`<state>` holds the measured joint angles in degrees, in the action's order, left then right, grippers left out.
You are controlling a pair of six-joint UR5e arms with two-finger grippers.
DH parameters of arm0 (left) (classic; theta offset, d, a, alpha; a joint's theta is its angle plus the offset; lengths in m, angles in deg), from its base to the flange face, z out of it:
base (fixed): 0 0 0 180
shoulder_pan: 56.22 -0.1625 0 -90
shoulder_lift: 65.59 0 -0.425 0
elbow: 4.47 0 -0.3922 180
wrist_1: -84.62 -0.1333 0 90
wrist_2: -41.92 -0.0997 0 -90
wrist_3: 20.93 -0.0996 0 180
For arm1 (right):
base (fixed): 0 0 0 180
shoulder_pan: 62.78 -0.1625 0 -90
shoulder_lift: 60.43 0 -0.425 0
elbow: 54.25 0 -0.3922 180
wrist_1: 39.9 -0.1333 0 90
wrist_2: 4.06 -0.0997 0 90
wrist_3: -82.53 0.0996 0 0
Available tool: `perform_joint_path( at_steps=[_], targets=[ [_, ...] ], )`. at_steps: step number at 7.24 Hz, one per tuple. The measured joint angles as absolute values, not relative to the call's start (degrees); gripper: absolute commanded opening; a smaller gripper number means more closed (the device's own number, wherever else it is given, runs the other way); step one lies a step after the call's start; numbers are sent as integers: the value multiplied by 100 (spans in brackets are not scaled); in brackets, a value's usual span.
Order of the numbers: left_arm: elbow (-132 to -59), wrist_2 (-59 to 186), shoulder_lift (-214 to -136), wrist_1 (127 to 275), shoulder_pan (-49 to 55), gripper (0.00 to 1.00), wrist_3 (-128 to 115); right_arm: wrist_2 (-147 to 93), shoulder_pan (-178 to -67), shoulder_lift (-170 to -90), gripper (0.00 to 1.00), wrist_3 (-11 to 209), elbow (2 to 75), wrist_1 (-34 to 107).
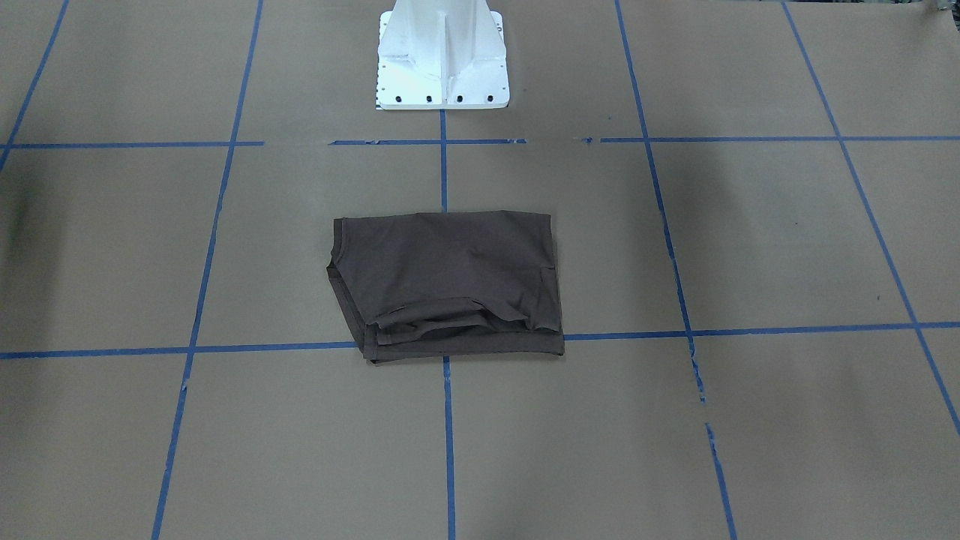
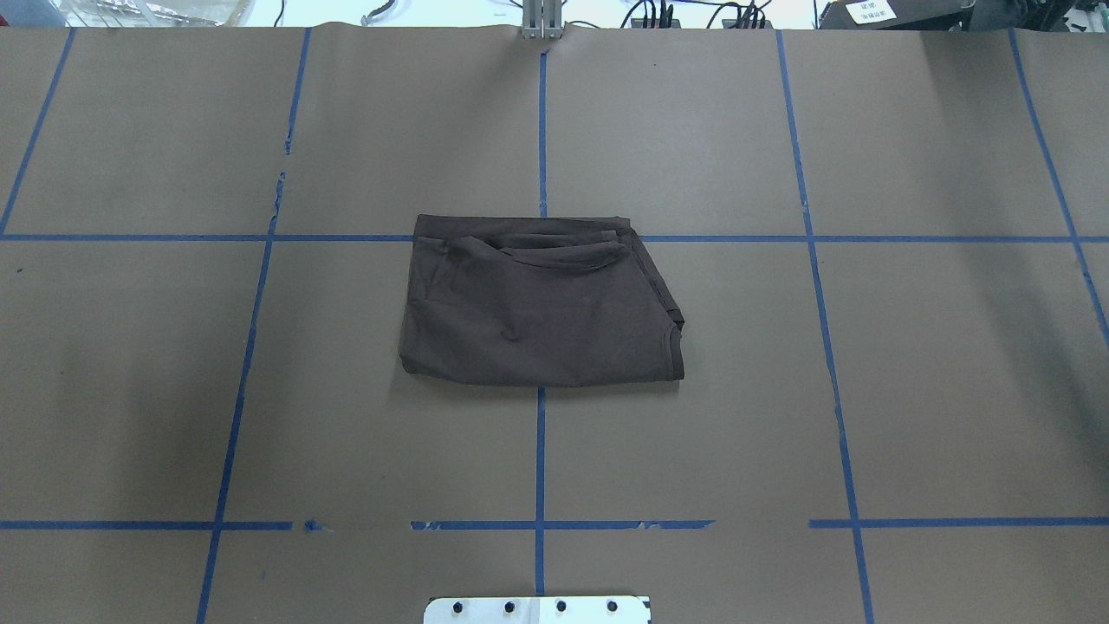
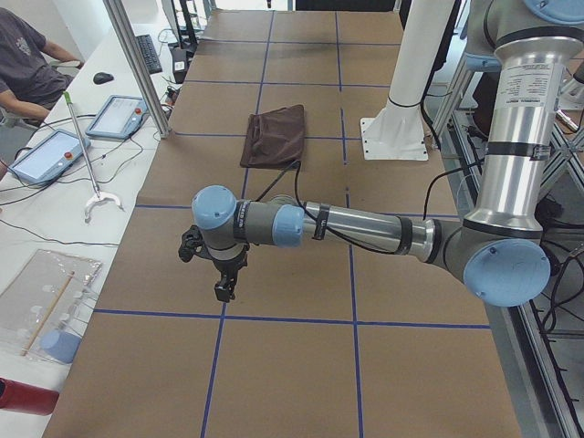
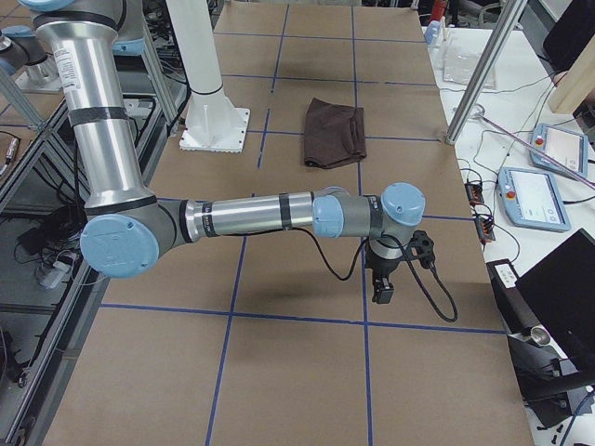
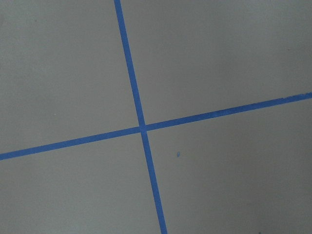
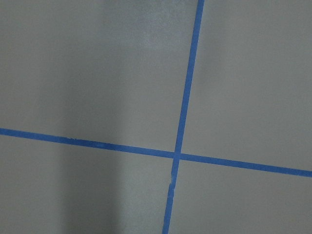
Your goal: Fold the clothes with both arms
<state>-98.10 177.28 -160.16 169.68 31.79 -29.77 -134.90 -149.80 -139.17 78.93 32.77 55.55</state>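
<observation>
The dark grey-brown T-shirt (image 2: 541, 303) lies folded into a compact rectangle at the table's middle, also in the front view (image 1: 448, 283), the left side view (image 3: 274, 135) and the right side view (image 4: 335, 132). My left gripper (image 3: 224, 287) hangs over bare paper far out to the left, well away from the shirt. My right gripper (image 4: 382, 290) hangs over bare paper far out to the right. Both show only in the side views, and both are open. Neither holds anything that I can see. The wrist views show only paper and blue tape.
Brown paper with blue tape grid lines (image 2: 540, 451) covers the table. The white base bracket (image 1: 442, 56) stands on my side of the shirt. Tablets (image 3: 119, 116) are on the side bench and a seated person is beside it. An aluminium post (image 4: 483, 70) stands at the far edge.
</observation>
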Motion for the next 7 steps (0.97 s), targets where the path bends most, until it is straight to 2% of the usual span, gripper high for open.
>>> perform_joint_path(
  at_steps=[7],
  targets=[
    [-9817, 17755, -16082, 16921, 3194, 100, -3073, -14022, -14983, -14020, 100, 7873, 3318, 5498]
  ],
)
